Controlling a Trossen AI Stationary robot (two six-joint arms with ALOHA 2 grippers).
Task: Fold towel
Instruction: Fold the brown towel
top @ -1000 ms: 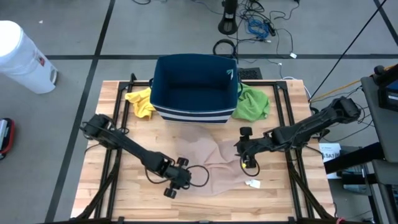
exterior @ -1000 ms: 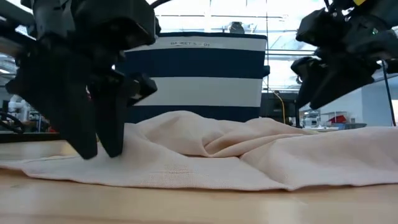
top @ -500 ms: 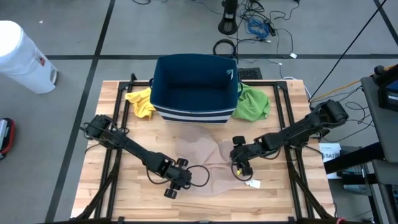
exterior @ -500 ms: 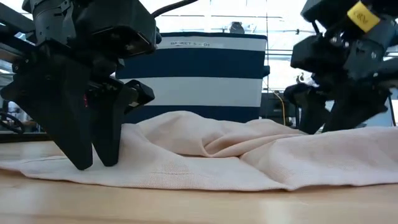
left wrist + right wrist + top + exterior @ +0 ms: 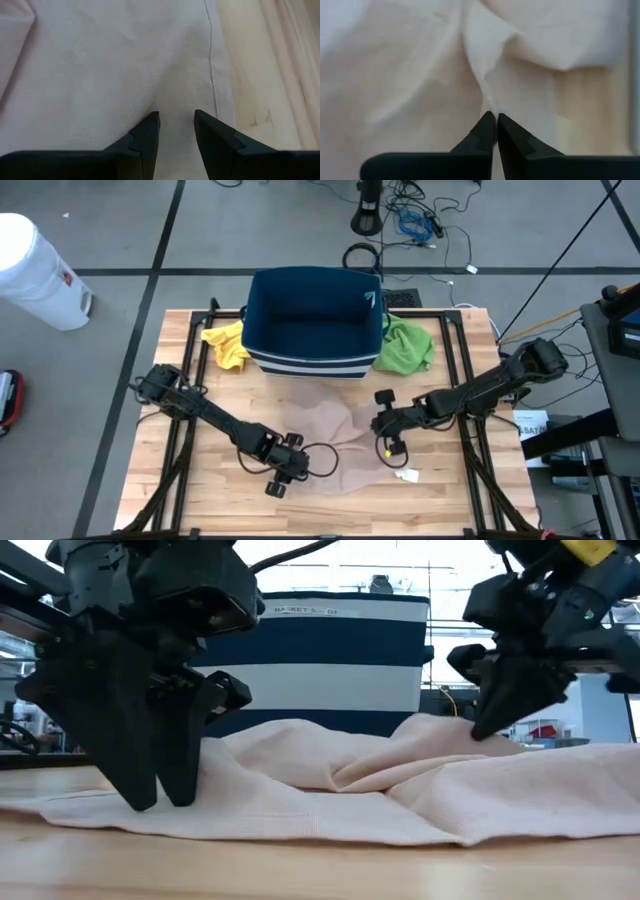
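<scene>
A beige towel (image 5: pixel 335 435) lies rumpled on the wooden table in front of a navy striped basket (image 5: pixel 315 320). My left gripper (image 5: pixel 287 477) stands on the towel's near left part, close to its hem (image 5: pixel 211 65), with cloth between its fingers. My right gripper (image 5: pixel 383 435) is shut on a fold at the towel's right middle. In the low view the left gripper (image 5: pixel 158 802) reaches down onto the flat cloth. There the right gripper (image 5: pixel 478 730) sits at a small raised hump (image 5: pixel 435 725). My left gripper has its two fingers (image 5: pixel 150 131) slanting down onto the towel, with a strip of cloth (image 5: pixel 176 125) between them just inside the hem. The towel stays flat on the table around them. One layer or several, I cannot tell. My right gripper pinches a thin raised fold edge (image 5: pixel 488 100) of the towel between its fingertips (image 5: pixel 487 131). It comes slanting down from the table's right side. The pinched cloth stands up as a small hump, and the rest lies slack on the table.
A yellow cloth (image 5: pixel 225 345) lies left of the basket and a green cloth (image 5: pixel 405 345) right of it. A white tag (image 5: pixel 405 475) lies by the towel's near right edge. Black rails (image 5: pixel 185 430) run along both table sides. A white bin (image 5: pixel 35 270) stands on the floor.
My right gripper has come down onto the towel's right middle and shut on a fold there. The cloth at that spot now stands up as a small hump, while the rest of the towel has stayed where it was.
</scene>
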